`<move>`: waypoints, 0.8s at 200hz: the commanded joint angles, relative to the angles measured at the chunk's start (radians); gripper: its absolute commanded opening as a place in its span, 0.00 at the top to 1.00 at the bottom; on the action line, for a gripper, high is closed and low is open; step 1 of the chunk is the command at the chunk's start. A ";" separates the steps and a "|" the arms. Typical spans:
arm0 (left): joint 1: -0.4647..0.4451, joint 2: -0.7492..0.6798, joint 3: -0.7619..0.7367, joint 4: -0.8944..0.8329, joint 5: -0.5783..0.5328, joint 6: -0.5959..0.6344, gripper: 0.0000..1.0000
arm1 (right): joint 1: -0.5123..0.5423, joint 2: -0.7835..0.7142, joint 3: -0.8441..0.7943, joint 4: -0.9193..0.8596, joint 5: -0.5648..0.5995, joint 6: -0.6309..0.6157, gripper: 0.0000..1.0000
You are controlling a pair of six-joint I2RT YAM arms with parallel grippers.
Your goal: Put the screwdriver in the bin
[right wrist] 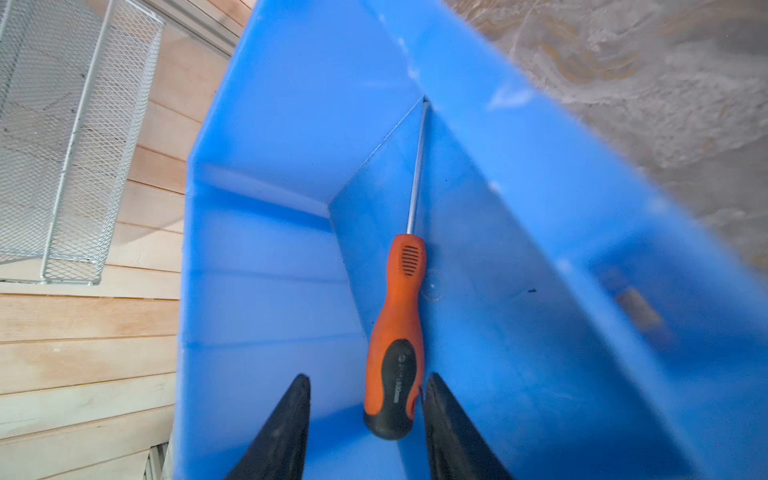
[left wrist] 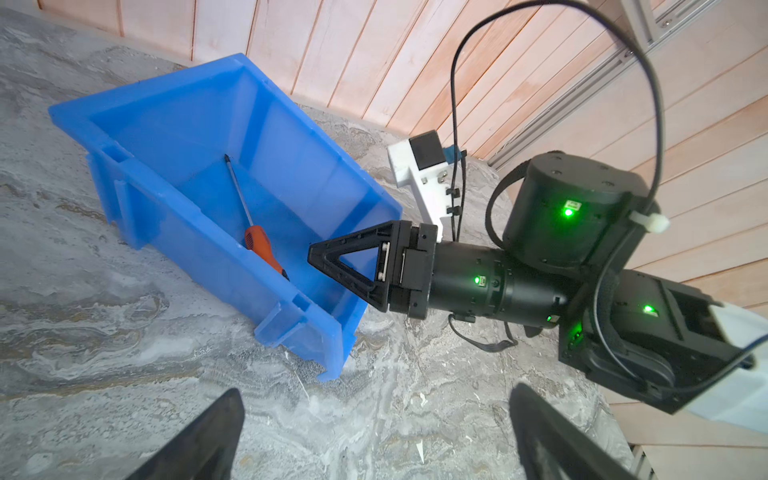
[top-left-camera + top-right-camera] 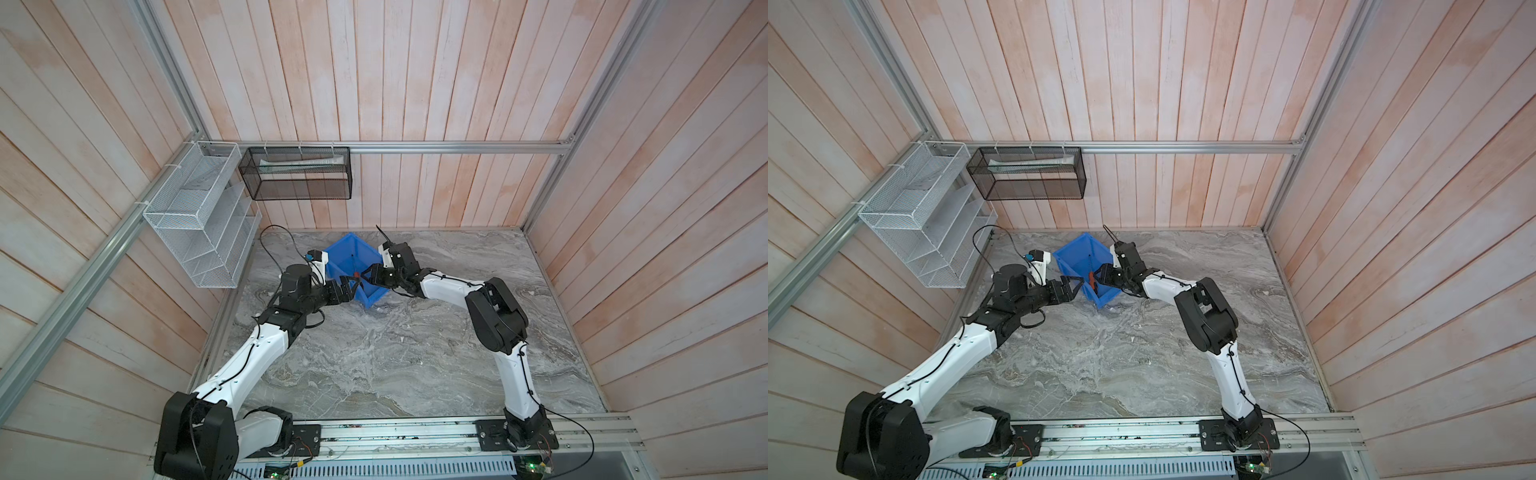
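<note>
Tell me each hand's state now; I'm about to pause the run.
Left hand: open, empty.
Right hand: open, not clamping the screwdriver, which lies beyond its fingertips inside the bin.

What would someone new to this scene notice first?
Probably the bright blue bin at the far end of the table, with the orange-handled screwdriver lying inside it. Then the two black grippers there: the right gripper open short of the handle, the left gripper open next to the bin.
</note>
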 commanded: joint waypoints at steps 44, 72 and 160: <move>0.007 -0.072 -0.025 0.010 -0.064 -0.002 0.00 | 0.007 -0.202 -0.091 0.060 0.013 -0.124 0.34; 0.012 -0.091 -0.032 0.014 -0.103 0.002 0.00 | 0.006 -0.292 -0.137 0.057 0.051 -0.192 0.14; 0.039 -0.165 -0.055 0.071 -0.326 0.037 0.00 | -0.113 -0.657 -0.502 0.170 0.261 -0.261 0.02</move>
